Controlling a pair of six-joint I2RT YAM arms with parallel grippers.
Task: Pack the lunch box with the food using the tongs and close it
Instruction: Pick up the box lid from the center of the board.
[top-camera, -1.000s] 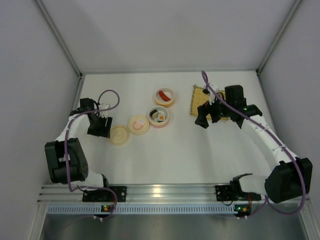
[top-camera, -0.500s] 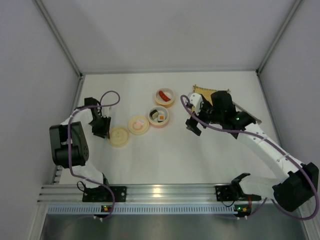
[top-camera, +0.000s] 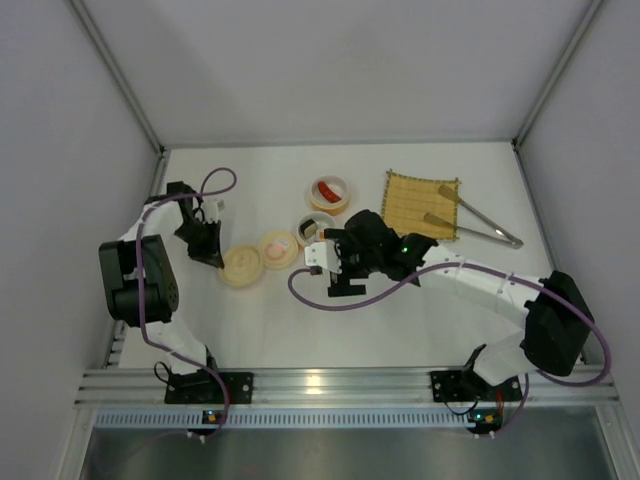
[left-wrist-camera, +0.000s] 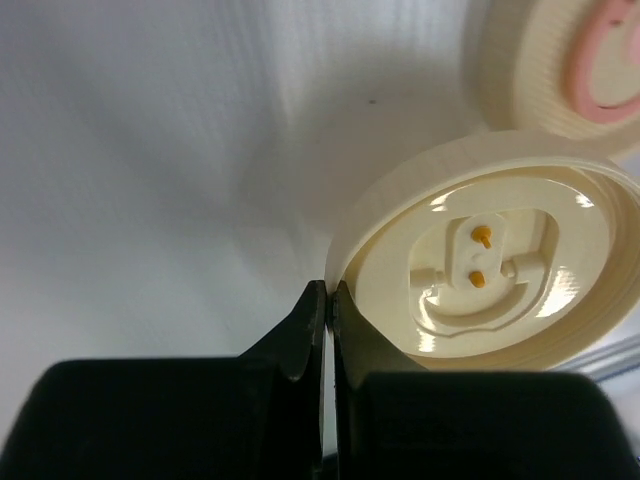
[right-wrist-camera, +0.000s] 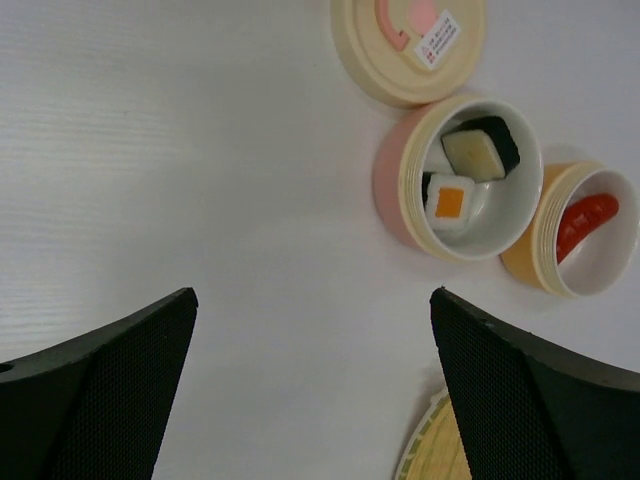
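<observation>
And the left gripper (left-wrist-camera: 327, 292) has snapped shut! A second ago its fingers stood apart beside the plain round cream lid (left-wrist-camera: 480, 265). Now they're pressed together right on its near rim, one finger outside the wall and one inside, so it looks like a pinch on that cream lid, which lies hollow side up on the white table (top-camera: 400, 330). Big swing on the other side: the right gripper (top-camera: 338, 274) has left the square tan bamboo mat (top-camera: 412, 200) at the far right and come across to the middle, where it hangs with its fingers spread wide and nothing between them. It has left the slim silver metal tongs (top-camera: 480, 225) behind, open ends on the mat and joined end out on the table, well apart from both arms. The food's all in: the right wrist view shows two black-wrapped sushi rolls (right-wrist-camera: 452, 200) sitting in the round pink tub (right-wrist-camera: 388, 185), and the red sausage (right-wrist-camera: 585, 222) in the round orange tub (right-wrist-camera: 528, 268) right up against it. The second cover, the pink-topped lid (right-wrist-camera: 360, 45), lies just beside the pink tub. So to my eye packing is over, the tongs are done with, and closing has begun. The next call is to lift the cream lid, turn it over and seat it on a tub. The risk is that such a thin-rim pinch slips on the way, and the free right gripper would do well to steady the tub.
</observation>
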